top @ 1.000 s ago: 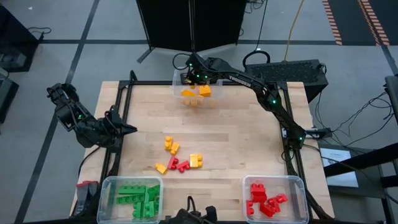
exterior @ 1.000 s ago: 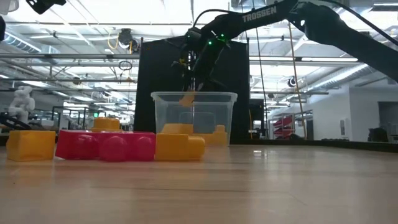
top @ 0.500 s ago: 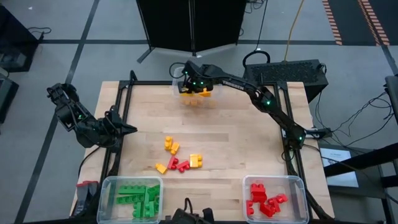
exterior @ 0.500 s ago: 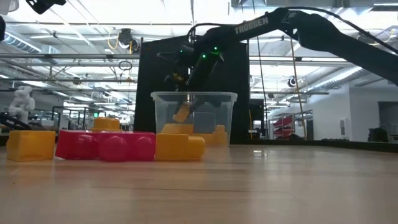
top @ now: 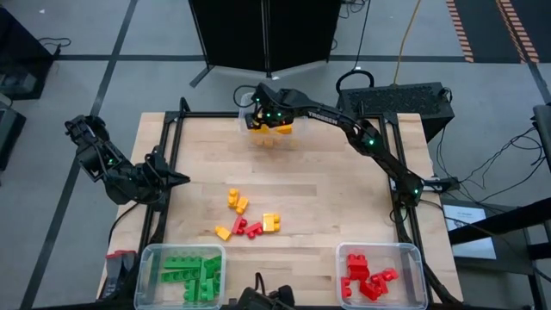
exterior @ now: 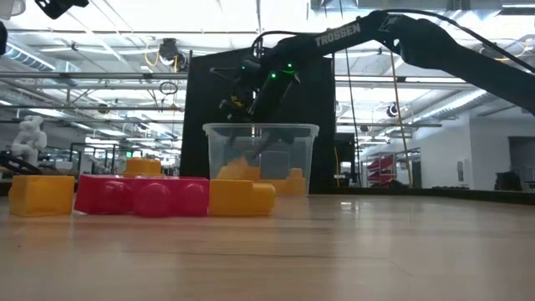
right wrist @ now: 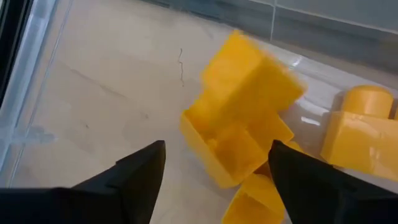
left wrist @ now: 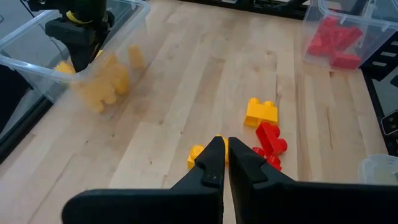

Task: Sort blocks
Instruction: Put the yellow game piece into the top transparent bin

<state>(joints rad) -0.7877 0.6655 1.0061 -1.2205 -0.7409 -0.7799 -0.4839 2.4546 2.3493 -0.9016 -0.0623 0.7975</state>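
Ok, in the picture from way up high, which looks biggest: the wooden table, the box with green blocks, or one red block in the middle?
From largest to smallest, as they look in the high view:
1. The wooden table
2. The bin of green blocks
3. A loose red block in the middle pile

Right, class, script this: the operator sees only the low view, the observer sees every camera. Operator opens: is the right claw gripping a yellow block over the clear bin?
Observer: No. The right claw is open; the yellow block is loose below it in the clear bin.
Operator: Where is the other arm?
Observer: At the table's left edge, left claw shut, empty.
Operator: And the other bins?
Observer: Along the opposite edge: green bin on the left arm's side, red bin on the right's.
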